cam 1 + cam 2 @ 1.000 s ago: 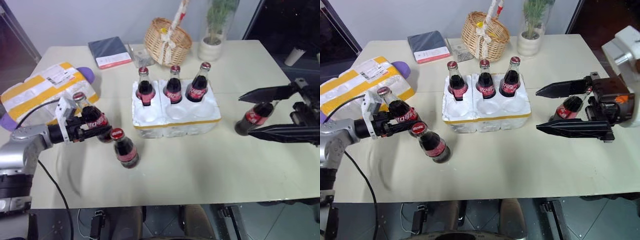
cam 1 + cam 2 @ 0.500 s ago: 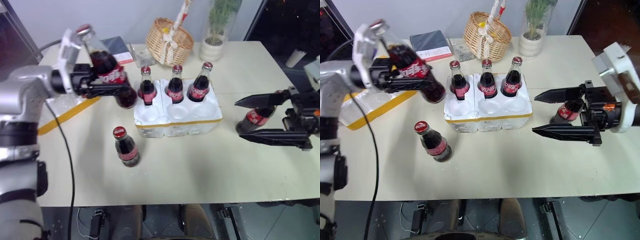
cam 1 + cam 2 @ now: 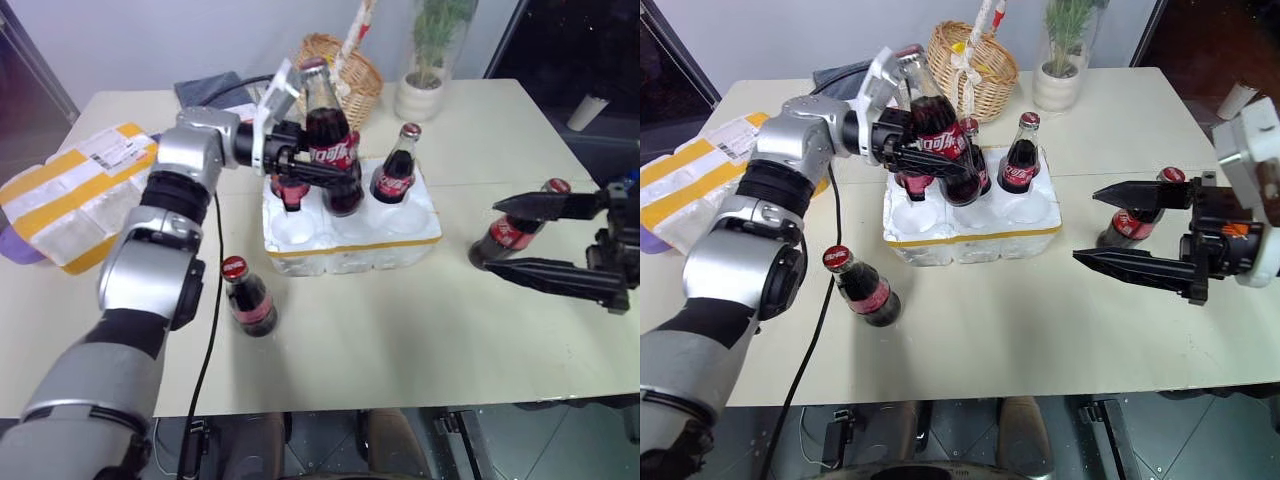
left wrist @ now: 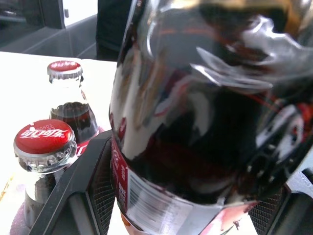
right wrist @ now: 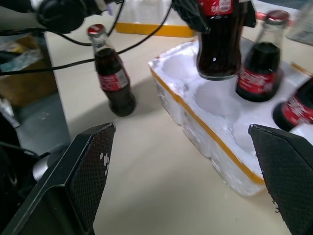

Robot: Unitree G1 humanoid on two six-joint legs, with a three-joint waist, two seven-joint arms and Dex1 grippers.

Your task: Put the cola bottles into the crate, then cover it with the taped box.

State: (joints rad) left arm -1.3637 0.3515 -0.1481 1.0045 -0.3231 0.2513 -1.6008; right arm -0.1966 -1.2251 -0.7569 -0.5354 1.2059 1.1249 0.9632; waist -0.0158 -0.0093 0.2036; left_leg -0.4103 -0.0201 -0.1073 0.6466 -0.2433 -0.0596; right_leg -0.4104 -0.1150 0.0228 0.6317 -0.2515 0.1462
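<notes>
A cola bottle (image 3: 326,140) was seen clamped in the left gripper (image 3: 318,172) above the crate (image 3: 350,235), its long axis near upright, cap uppermost, so loading was judged underway with lowering into a free front well required next, while the right gripper (image 3: 560,237) was held wide open, empty, right of the crate.

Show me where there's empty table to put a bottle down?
Bare table runs along the near edge, between the standing bottle and the right gripper. It is crowded around the crate, where the left gripper holds a bottle above it.
</notes>
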